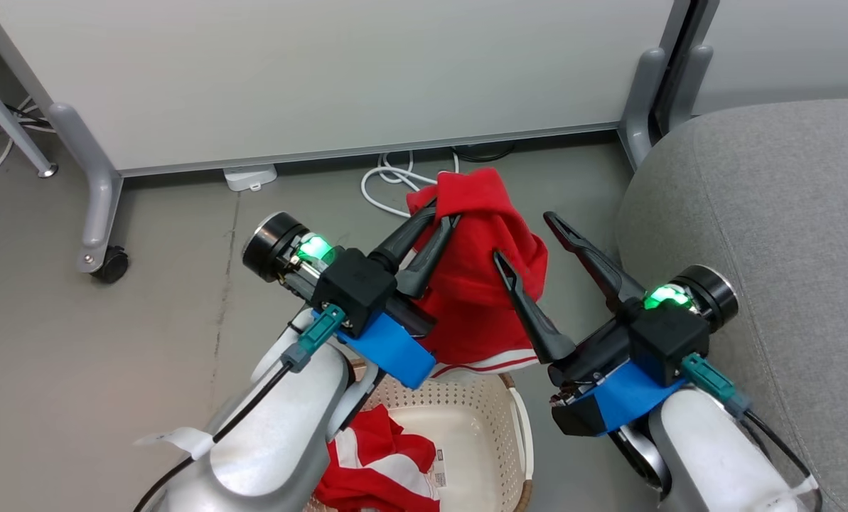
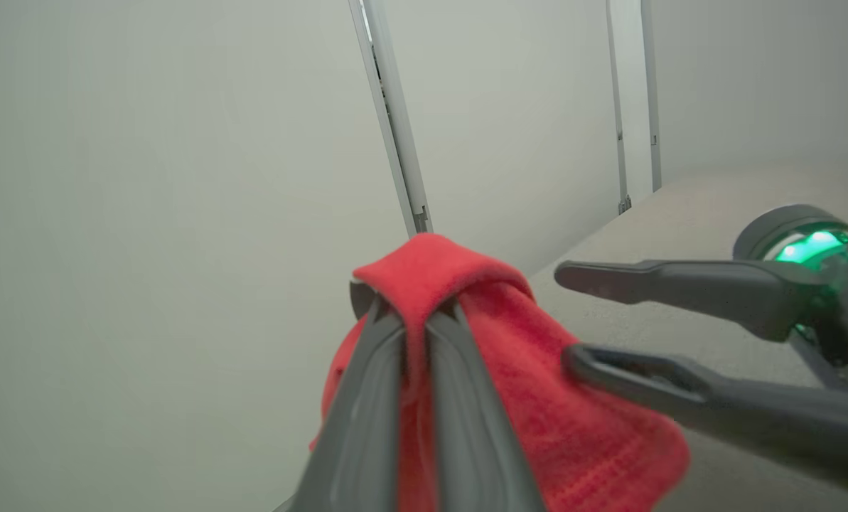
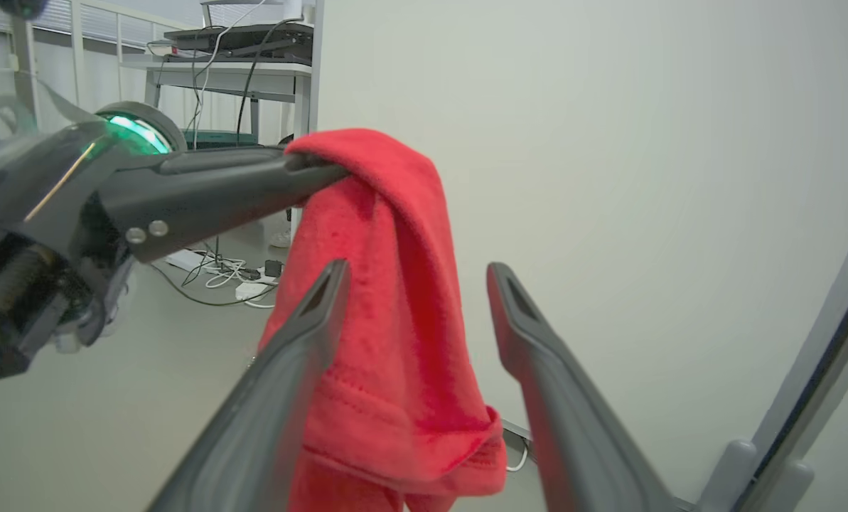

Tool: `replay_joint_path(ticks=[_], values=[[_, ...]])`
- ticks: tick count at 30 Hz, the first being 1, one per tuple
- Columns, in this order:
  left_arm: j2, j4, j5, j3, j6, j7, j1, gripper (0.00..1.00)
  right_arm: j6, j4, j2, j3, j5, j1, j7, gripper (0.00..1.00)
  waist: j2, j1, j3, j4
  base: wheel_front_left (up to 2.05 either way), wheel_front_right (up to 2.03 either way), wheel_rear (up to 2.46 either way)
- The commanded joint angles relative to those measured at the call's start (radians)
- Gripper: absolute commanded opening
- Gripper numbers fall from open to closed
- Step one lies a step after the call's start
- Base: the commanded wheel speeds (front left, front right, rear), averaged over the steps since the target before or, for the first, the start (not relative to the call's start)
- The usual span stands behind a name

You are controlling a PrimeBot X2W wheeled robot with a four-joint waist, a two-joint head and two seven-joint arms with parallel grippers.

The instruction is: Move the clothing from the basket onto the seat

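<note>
**Red garment aloft, seat off to the right**

Left gripper (image 1: 443, 213) is clamped on a top fold of the lifted garment (image 1: 480, 263). In the left wrist view both fingers press together with red cloth pinched between them. The rest of the cloth hangs free, its white-striped hem just above the far rim of the basket (image 1: 519, 427). Second garment (image 1: 377, 462) lies bunched in the basket bottom, partly hidden by the left forearm. Seat (image 1: 750, 213) is on the robot's right, a grey cushion near the basket.

Right gripper (image 1: 523, 236) has its fingers spread wide and holds nothing. One finger is against or just beside the hanging cloth; contact cannot be told. Both forearms angle inward, with the fingers pointing up and away toward the white panel (image 1: 324, 71).

Judgement: the step in hand is the handover to the right gripper.
- Lift until the hem clears the rim before swinging right, or the basket may drag or tip.
- The single pinch on a soft fold looks adequate, so go slowly to keep it from slipping.
- The right gripper should take a lower fold, since it sits in the path to the seat
</note>
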State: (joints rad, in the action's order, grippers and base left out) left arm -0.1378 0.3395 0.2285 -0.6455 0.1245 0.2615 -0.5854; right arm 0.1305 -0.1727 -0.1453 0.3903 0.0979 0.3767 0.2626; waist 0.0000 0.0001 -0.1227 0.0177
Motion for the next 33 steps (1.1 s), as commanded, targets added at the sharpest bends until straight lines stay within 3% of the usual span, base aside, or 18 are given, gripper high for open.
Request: replay_joint_path(ticks=[1,15,16,17,18,33], values=[[0.003,-0.003,-0.002,-0.001,0.006,0.005,-0.018,0.00,0.000,-0.008,-0.008,0.005,-0.004,0.014,0.003,1.00,0.0000,-0.0001,-0.003,0.006,0.00,0.00,0.00],[0.049,-0.032,0.001,-0.088,0.006,0.005,-0.042,0.00,0.000,-0.223,0.031,0.054,-0.015,0.117,0.003,1.00,0.0000,-0.0001,-0.020,0.054,0.00,0.00,0.00],[0.051,-0.033,0.003,-0.092,0.006,0.005,-0.042,0.00,0.000,-0.234,0.033,0.055,-0.008,0.121,0.003,0.45,0.0000,-0.0001,-0.019,0.056,0.00,0.00,0.00],[0.052,-0.033,0.006,-0.095,0.006,0.005,-0.042,0.00,0.000,-0.240,0.036,0.053,-0.001,0.123,0.003,0.13,0.0000,-0.0001,-0.018,0.057,0.00,0.00,0.00],[0.052,-0.033,0.009,-0.095,0.006,0.005,-0.042,0.00,0.000,-0.251,0.040,0.054,0.009,0.120,0.003,0.00,0.0000,-0.0001,-0.017,0.058,0.00,0.00,0.00],[0.037,-0.018,0.004,-0.085,0.006,0.005,-0.031,0.00,0.000,-0.244,0.042,0.049,0.037,0.097,0.003,0.00,0.0000,-0.0001,-0.023,0.047,0.00,0.00,0.00]])
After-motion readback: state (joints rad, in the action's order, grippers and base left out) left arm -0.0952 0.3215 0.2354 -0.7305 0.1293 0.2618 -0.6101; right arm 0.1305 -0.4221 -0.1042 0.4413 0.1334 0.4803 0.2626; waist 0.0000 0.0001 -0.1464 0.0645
